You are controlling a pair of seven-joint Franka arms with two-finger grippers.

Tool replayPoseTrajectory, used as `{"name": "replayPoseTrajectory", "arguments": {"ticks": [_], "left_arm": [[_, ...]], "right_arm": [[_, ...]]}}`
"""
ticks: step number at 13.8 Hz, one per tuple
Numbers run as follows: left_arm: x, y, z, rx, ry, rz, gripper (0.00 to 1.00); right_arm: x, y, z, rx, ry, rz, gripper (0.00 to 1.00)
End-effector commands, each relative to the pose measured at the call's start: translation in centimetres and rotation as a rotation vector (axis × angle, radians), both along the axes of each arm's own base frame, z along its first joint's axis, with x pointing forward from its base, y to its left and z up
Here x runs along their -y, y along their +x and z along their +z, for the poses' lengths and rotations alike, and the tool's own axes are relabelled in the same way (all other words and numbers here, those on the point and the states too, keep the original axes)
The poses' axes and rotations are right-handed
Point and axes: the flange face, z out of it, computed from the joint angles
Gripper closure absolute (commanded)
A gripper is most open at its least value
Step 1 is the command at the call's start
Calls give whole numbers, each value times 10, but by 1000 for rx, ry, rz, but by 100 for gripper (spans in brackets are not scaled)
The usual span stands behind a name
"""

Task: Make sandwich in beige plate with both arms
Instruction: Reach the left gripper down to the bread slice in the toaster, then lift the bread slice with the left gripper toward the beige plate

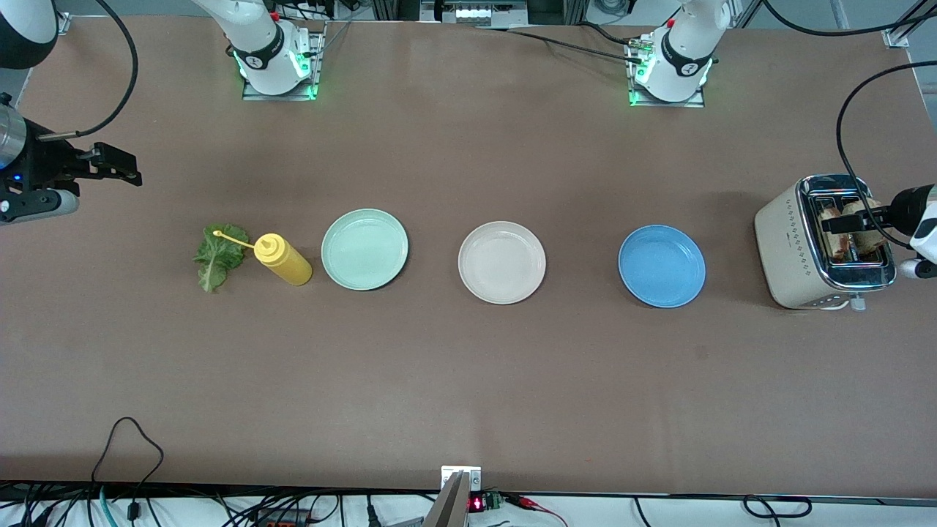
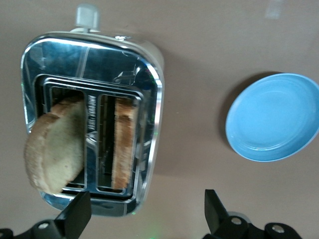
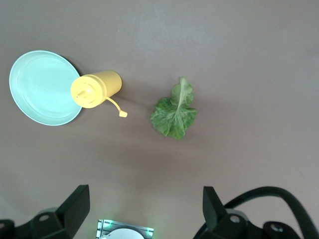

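The beige plate (image 1: 502,262) is empty at the middle of the table. Two bread slices (image 1: 867,240) stand in the toaster (image 1: 787,249) at the left arm's end. In the left wrist view one slice (image 2: 54,147) leans out of its slot and the other (image 2: 123,144) stands upright. My left gripper (image 1: 834,221) (image 2: 146,211) is open and empty over the toaster. The lettuce leaf (image 1: 217,256) (image 3: 174,112) lies flat on the table at the right arm's end. My right gripper (image 1: 124,167) (image 3: 144,206) is open and empty, up over the table at its own end.
A yellow squeeze bottle (image 1: 284,260) (image 3: 94,89) lies beside the lettuce. A mint-green plate (image 1: 364,249) (image 3: 42,87) sits between it and the beige plate. A blue plate (image 1: 662,266) (image 2: 274,117) sits between the beige plate and the toaster.
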Motion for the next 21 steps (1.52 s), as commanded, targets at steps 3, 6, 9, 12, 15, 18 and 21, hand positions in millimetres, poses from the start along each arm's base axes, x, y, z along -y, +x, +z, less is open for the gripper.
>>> {"name": "replayPoseTrajectory", "arguments": {"ticks": [3,6,9,12,15,18,21], "left_arm": [[-21,2,-34,-40,-15,0,0],[-22,3,-53,-68,-28,1,2],[-24,1,-61,-87,-34,9,25],[-24,1,-62,-100,-11,74,79],[-33,-6,-59,-114,-26,70,99],[-31,-3,-34,-101,-23,64,100],[-28,5,28,-97,-40,17,100]], "right_arm": [[-8,6,-36,-114,4,30,0],[-5,9,-47,-135,3,25,0],[-5,9,-49,-148,4,27,0],[-4,9,-49,-148,-1,26,0],[-3,9,-54,-163,-7,24,0],[-3,8,-57,-177,-6,24,0],[-4,8,-58,-179,-6,25,0]]}}
